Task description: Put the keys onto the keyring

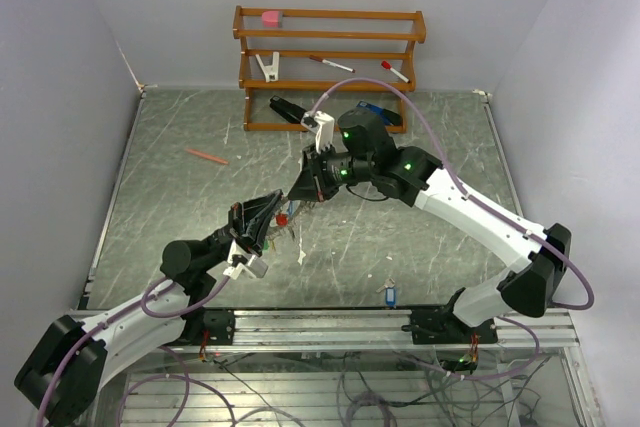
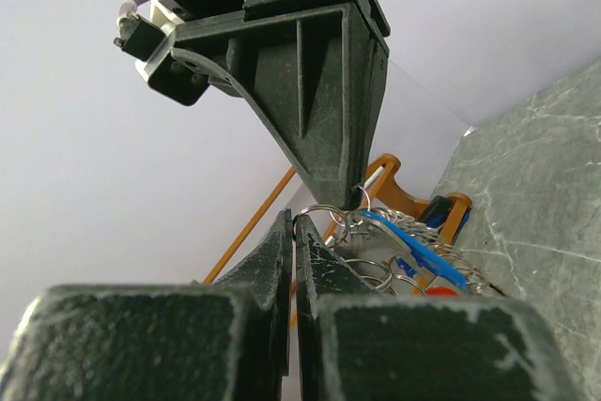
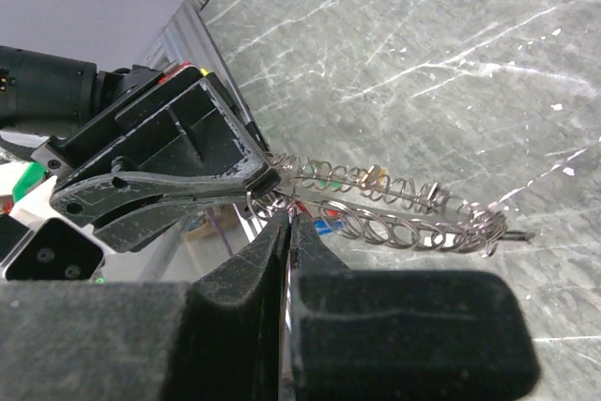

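Keyring point(image 3: 376, 228) near the middle of the table point(image 1: 170, 217), pinched from both sides and stretched between the two grippers, raised above the tabletop in the right wrist view. Fringe of small silvery loops along its wire, with a blue tag point(image 2: 413, 253) and a red tag point(image 2: 437, 292) among them.

Far left: orange pen point(image 1: 207, 156), lying alone and well apart from the arms.

Left of centre: left gripper point(image 2: 293, 230), fingers pressed together on the ring's wire at their very tips.

Just below the ring: small pale scrap point(image 1: 302, 257), too small to identify.

Right of centre: right gripper point(image 3: 288, 224), fingers likewise closed tight on the wire, tip to tip with the left one, each black body crowding the other's side of the ring.

Lower right, near the front edge: loose key point(image 1: 388, 296), blue-headed, well apart from the ring.

Rear: wooden rack point(image 1: 340, 17) against the far wall, carrying a pink block point(image 1: 271, 18), a white clip point(image 1: 268, 67) and red-capped markers point(image 1: 330, 64). Black tool point(image 1: 290, 110) at its foot, just behind the right wrist. Middle of the rack's bottom rail hidden by that arm.
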Available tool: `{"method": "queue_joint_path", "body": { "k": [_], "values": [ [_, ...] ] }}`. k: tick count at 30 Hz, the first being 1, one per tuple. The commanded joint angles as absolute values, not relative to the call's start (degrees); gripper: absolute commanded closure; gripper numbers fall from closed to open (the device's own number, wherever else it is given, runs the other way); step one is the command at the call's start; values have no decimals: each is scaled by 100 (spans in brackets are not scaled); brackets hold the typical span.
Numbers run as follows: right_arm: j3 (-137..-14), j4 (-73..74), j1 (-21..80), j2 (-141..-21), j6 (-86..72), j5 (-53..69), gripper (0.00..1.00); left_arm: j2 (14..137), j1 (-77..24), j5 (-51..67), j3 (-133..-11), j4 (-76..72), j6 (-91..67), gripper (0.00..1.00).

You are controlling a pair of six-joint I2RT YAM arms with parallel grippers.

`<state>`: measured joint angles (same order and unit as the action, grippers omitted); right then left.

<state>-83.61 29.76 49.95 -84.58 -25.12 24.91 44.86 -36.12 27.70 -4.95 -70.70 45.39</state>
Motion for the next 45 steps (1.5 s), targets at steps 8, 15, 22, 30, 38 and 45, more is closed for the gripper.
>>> {"method": "queue_joint_path", "body": {
  "k": [8, 15, 22, 30, 38, 45],
  "values": [
    [-8461, 2744, 5010, -8321, -2544, 2617, 100, 4403, -3659, 2808, -580, -7774, 4439, 93],
    [-8334, 2608, 5011, -8305, -2543, 2677, 100, 4324, -3665, 2795, -616, -7730, 4289, 93],
    [-8165, 2578, 5010, -8255, -2510, 2731, 100, 4252, -3665, 2527, -715, -7557, 3871, 93],
    [-8163, 2558, 5001, -8191, -2521, 2812, 100, 4327, -3672, 2349, -782, -7572, 3621, 93],
    [-8215, 2573, 5002, -8157, -2498, 2692, 100, 4330, -3700, 2338, -757, -7614, 3595, 93],
    [-8100, 2539, 4971, -8079, -2552, 2599, 100, 4229, -3708, 2306, -773, -7515, 3470, 93]
  ]
}}
